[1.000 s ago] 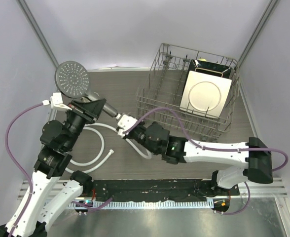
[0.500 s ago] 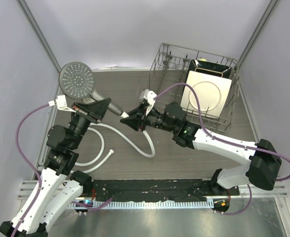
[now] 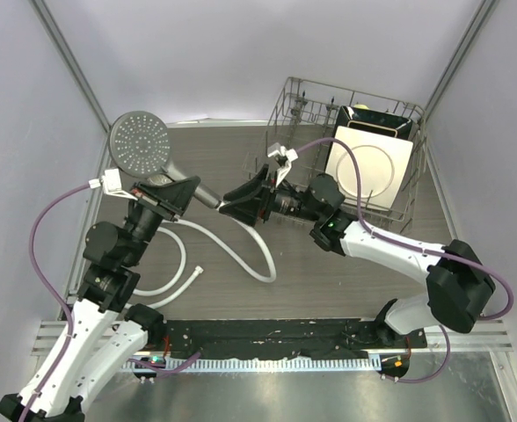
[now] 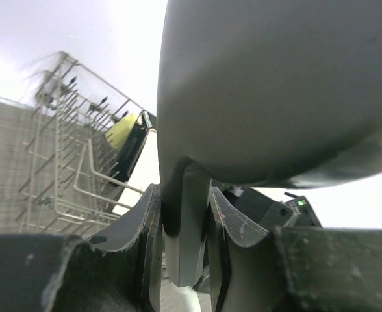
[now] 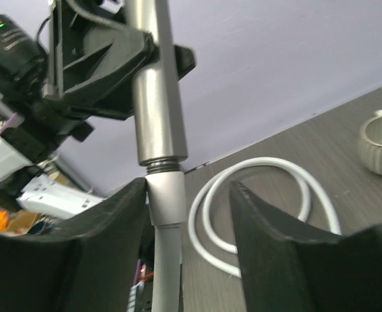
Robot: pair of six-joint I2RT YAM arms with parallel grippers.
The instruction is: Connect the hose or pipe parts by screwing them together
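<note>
The grey shower head [image 3: 140, 141] is held up at the left, its handle [image 4: 187, 227] clamped in my shut left gripper [image 3: 172, 192] [image 4: 184, 195]. The handle [image 5: 157, 110] ends in a thread with a few turns showing. The white hose's metal end nut [image 5: 165, 198] sits on that thread. My right gripper [image 3: 232, 204] [image 5: 188, 185] stands open around the nut: one finger touches it, the other is well apart. From the nut the hose [image 3: 241, 251] runs down to the table and coils at the left [image 5: 262, 195].
A wire dish rack [image 3: 280, 171] [image 4: 61, 162] stands at the back right, holding a white square plate [image 3: 368, 167] and a black item. A small ribbed grey cup [image 5: 381, 146] sits on the table beyond the hose coil. Walls close in both sides.
My right arm has turned its wrist, and its jaws have just opened off the nut. The shower head shifted slightly right.
</note>
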